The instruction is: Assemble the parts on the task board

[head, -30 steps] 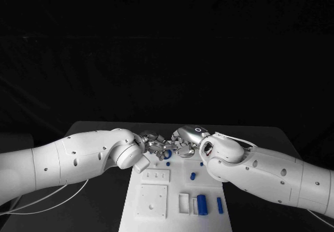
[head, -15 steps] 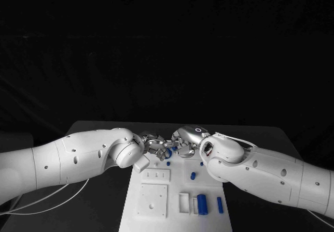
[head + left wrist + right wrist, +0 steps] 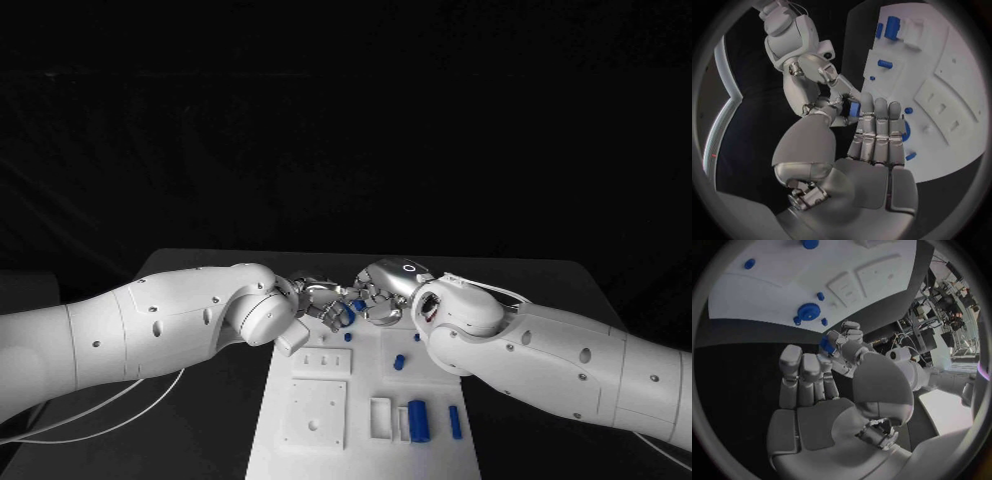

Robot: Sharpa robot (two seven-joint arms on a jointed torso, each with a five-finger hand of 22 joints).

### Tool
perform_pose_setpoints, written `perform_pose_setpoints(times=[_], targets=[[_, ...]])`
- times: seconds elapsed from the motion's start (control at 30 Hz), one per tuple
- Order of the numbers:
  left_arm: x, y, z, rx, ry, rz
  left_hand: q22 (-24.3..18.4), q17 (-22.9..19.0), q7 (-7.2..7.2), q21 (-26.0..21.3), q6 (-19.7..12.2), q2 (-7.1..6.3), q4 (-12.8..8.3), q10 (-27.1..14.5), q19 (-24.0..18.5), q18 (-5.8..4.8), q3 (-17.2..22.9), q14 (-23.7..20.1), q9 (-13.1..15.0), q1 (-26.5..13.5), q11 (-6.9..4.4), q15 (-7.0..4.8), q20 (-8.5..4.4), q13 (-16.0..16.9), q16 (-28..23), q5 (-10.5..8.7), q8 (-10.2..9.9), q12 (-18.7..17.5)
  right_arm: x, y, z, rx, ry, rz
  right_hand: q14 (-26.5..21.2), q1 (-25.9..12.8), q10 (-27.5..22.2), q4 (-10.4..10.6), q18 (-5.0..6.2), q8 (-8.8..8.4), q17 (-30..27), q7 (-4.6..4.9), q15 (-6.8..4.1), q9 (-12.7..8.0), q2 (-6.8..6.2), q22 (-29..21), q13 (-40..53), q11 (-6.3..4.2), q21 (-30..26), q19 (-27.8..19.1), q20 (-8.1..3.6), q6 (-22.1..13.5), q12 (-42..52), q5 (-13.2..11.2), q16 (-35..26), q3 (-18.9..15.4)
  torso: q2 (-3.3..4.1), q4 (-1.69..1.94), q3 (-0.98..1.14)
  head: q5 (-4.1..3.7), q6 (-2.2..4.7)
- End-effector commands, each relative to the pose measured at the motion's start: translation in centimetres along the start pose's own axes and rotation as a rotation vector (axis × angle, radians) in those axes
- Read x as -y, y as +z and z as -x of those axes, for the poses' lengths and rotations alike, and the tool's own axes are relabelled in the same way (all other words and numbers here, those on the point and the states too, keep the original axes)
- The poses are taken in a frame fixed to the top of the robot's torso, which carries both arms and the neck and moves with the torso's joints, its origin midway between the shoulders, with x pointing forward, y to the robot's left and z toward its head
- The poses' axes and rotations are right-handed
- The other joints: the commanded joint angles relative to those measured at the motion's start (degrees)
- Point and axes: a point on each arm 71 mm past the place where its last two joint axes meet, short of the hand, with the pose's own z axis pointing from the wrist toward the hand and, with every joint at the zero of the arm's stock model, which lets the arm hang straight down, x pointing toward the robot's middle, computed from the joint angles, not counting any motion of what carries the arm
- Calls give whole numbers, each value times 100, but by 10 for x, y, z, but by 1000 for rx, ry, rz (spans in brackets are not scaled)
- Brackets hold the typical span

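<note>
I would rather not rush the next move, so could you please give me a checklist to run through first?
1. Small blue part is up between the two hands' fingertips, above the task board: ok.
2. Which hand really grips it, left hand or right hand: cannot tell; fingers of both crowd it.
3. Blue gear lies flat on the board beneath the hands: ok.
4. Large blue cylinder at the board's near end lies apart from both arms: ok.
5. Spot on the board meant for the held part: cannot tell.
</note>
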Motion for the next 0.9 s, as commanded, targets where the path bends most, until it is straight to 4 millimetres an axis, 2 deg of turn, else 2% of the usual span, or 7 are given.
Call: perform_pose_setpoints(times=[0.03,0.07,0.23,0.63,0.7,0.73,0.9], targets=[[9,0,-8,-42,-12,-45,119,-82,-182,125,79,311,-1874,-267,44,-43,1112,-13,144,-1648,-158,-14,-134,-24,103,40,61,126,-3,0,-5,-27,-9,15,29,8,27,3,345,15,6,214,-26,4,25,80,6,6,30,29,6,625,-39,1,2,38,1,2,1,-6,-9],[9,0,-8,-40,-12,-44,115,-113,-119,153,174,414,-2134,-282,70,-16,1458,-11,179,-1837,-230,-25,-174,-47,112,120,114,133,-4,0,-5,-28,-9,15,29,8,27,4,345,15,6,214,-26,3,25,80,6,6,30,29,6,625,-39,1,2,39,1,2,0,-7,-7],[8,-1,-9,-44,-10,-41,130,-140,-127,247,199,419,-2165,-278,69,-9,1863,-8,232,-1662,-241,-42,-186,-61,170,75,154,194,-3,0,-5,-30,-10,12,29,7,28,4,345,14,6,214,-26,3,25,79,7,6,30,29,6,625,-40,2,2,43,-3,2,0,-10,-17],[8,0,-9,-43,-7,-38,121,-157,-139,330,220,292,-2151,-291,45,-16,1916,-20,289,-1372,-247,-42,-185,-65,235,-65,200,260,-3,0,-6,-33,-10,13,30,6,29,4,345,13,6,214,-26,3,25,79,9,6,30,30,7,626,-42,3,1,53,0,3,-1,-20,-31],[8,0,-9,-42,-6,-37,118,-163,-138,342,219,258,-2139,-293,50,-16,1907,-21,295,-1339,-247,-43,-186,-68,244,-139,202,270,-4,0,-6,-33,-9,13,30,6,29,4,345,13,6,214,-26,3,24,79,9,6,30,30,7,626,-42,3,1,54,1,4,-1,-19,-32],[8,0,-9,-41,-4,-37,112,-172,-137,349,217,243,-2122,-298,52,-17,1893,-25,300,-1322,-246,-42,-186,-74,249,-306,202,276,-4,0,-6,-33,-10,13,30,6,29,4,345,12,6,214,-26,3,24,79,9,6,30,30,7,626,-42,3,1,55,1,6,-2,-22,-27],[8,0,-9,-40,5,-37,108,-179,-137,352,214,240,-2115,-301,52,-17,1882,-27,304,-1318,-246,-42,-186,-79,254,-489,201,280,-3,0,-7,-35,-10,12,30,6,29,4,345,12,6,214,-26,3,24,79,9,6,30,30,7,627,-42,3,1,56,-2,7,-1,-18,-32]])
